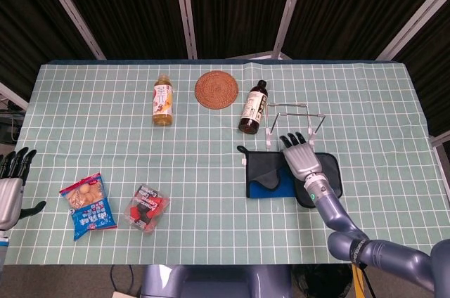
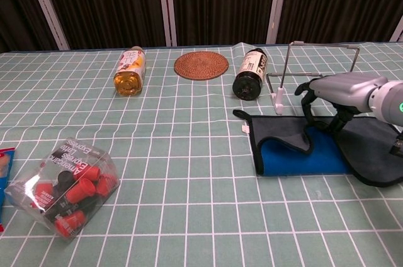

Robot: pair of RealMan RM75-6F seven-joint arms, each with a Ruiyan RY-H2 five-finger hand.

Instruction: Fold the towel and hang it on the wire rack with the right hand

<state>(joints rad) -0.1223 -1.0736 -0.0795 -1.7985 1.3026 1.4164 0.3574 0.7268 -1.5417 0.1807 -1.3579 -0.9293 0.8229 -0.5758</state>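
Right of centre on the desk [image 1: 105, 115], the grey towel [image 2: 283, 135] lies partly folded, blue underside showing, just below the wire rack [image 1: 295, 124]. The right hand [image 1: 301, 159] grips its folded edge with curled fingers. At the lower-left frame edge, the left hand [image 1: 10, 185] hangs empty, fingers apart.

Grey towel [image 2: 284, 132] with blue underside, green white-gridded tablecloth [image 1: 211, 136], silver hand [image 1: 301, 160]
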